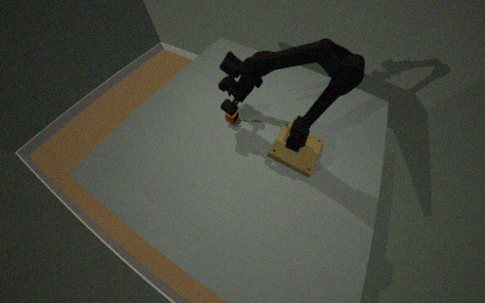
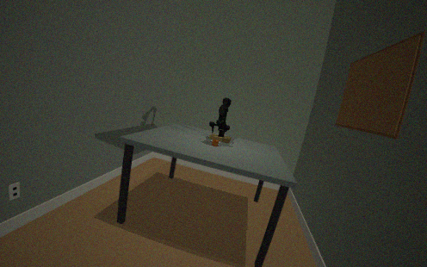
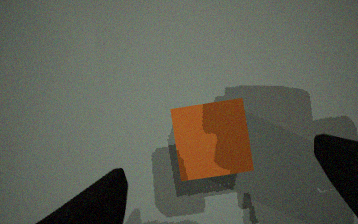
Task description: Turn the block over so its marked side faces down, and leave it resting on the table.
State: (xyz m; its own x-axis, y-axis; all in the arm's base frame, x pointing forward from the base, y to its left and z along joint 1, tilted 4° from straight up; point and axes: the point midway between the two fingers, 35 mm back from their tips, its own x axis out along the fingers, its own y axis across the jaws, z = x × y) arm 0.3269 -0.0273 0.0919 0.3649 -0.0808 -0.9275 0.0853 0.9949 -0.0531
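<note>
The wide-open fingers hang above the orange block (image 1: 232,117) (image 2: 215,143) (image 3: 212,140) on a grey 4-legged table (image 1: 194,195) (image 2: 209,159) (image 3: 55,75) beside green walls (image 1: 462,147) (image 2: 149,52)

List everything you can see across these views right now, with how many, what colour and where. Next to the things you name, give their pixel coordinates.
block (image 1: 232,116) (image 2: 215,143) (image 3: 212,140): one, orange, on the table below the open tool
table (image 1: 184,195) (image 2: 252,159): one, grey top with dark legs, mid-room
board (image 2: 379,86): one, orange-brown, on the right wall in the exterior view
outlet (image 2: 15,191): one, pale with dark sockets, low on the left wall
floor (image 1: 96,112) (image 2: 76,241): one, orange-brown, under the table
base plate (image 1: 311,158) (image 2: 227,139): one, yellowish, under the arm's foot
arm (image 1: 347,68) (image 2: 223,113): one, black, standing on the base plate
tool (image 3: 220,153): one, black, fingers apart above the block
</note>
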